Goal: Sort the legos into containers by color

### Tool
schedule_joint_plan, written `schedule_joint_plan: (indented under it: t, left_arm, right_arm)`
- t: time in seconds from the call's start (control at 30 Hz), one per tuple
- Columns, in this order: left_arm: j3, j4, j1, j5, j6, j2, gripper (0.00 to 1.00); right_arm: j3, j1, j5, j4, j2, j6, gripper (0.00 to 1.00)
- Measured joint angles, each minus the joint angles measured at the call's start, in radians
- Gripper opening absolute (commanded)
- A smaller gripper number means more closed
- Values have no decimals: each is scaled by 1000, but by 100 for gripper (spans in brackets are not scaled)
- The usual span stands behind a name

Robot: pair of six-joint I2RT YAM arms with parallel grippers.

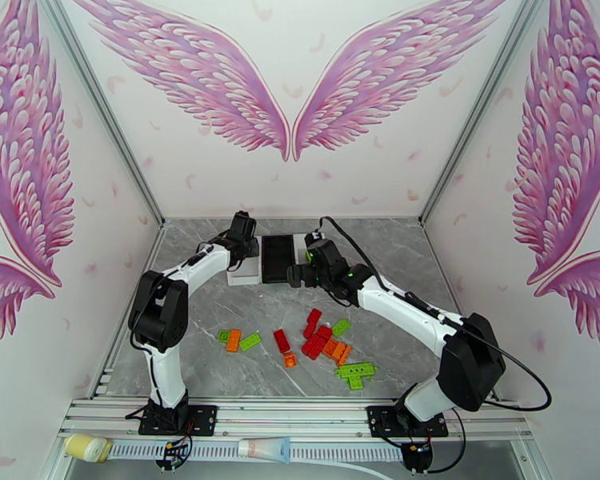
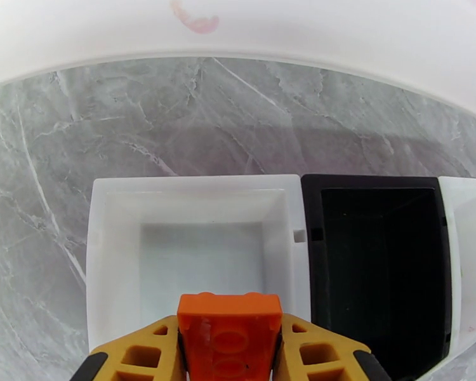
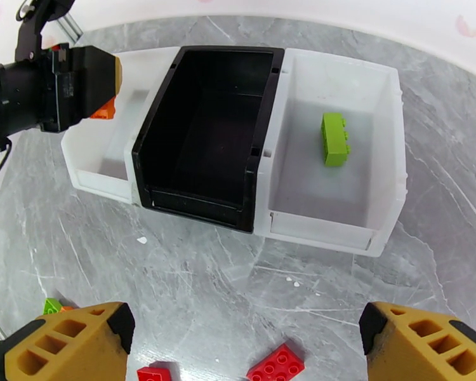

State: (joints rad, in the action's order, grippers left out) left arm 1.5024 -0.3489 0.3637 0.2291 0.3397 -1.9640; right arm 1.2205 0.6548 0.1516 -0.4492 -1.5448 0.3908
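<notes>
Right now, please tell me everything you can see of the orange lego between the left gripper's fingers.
The orange lego is a small, glossy plastic brick with round tubes in the hollow underside toward the wrist camera. It sits between the yellow fingers of the left gripper, touching both, and hangs over the left white tray, not yet dropped in.

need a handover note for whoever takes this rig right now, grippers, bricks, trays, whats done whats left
Left gripper: shut on an orange brick, over the left white tray.
Right gripper: open, holding nothing, above the table before the trays.
Done: one green brick lies in the right white tray.
Black tray and left white tray look empty.
Left: drop the orange brick, then sort the loose bricks, red, orange and green, on the table; red probably goes in the black tray.
</notes>
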Motion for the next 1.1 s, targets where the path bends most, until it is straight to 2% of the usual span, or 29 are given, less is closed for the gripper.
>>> schedule_joint_plan:
  t: [0.27,0.4,0.5,0.6,0.83,1.1]
  left_arm:
    - [-48,65,-3,-6,-20,39,73]
    - [-144,80,-2,-22,-39,156,89]
    - [-243,117,3,-47,-64,287,98]
    - [-353,164,14,-96,-95,423,99]
    - [-605,262,61,-306,-241,690,99]
    - [-831,351,102,-525,-422,885,99]
  right_arm:
    - [-8,0,21,-38,1,95,99]
    - [-17,0,32,-69,1,146,99]
    - [-18,0,34,-106,1,188,99]
    - [-18,0,34,-148,-4,236,99]
    - [-18,0,14,-241,-92,316,96]
    - [-3,0,-52,-298,-229,371,87]
